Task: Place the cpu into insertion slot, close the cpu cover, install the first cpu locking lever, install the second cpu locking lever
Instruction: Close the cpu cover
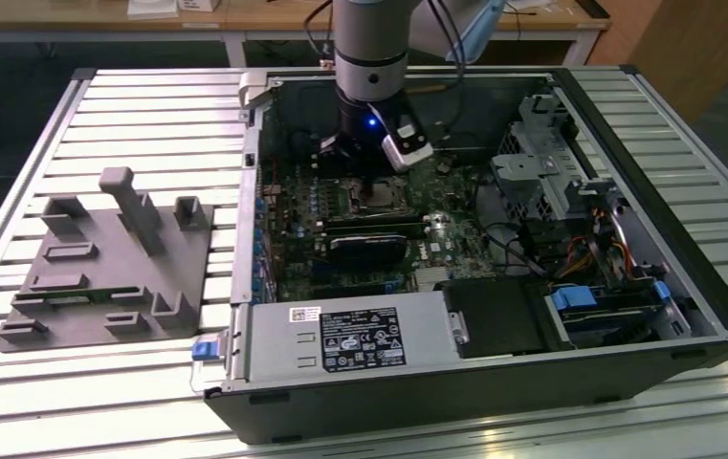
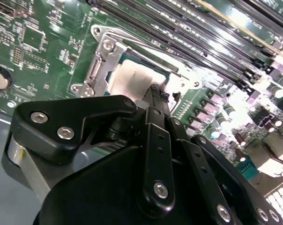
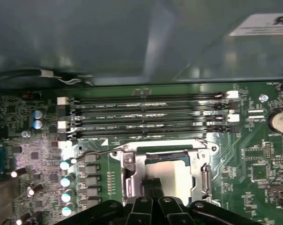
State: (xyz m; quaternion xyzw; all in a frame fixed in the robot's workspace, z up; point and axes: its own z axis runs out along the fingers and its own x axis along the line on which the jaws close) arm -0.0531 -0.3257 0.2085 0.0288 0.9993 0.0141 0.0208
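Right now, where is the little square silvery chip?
In both wrist views, the flat silvery-tan cpu sits in the silver-rimmed insertion slot on the green motherboard, beside the long black memory slots, under the gripper.

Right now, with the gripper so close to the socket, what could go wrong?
1. The gripper tips are at the edge of the cpu, inside the cpu cover; a sideways slip might scrape the chip or catch the frame.
2. A thin wire lever lies beside the cover; it might snag on the gripper.
3. The memory slots run just beside that cover, so a wide move might strike them.
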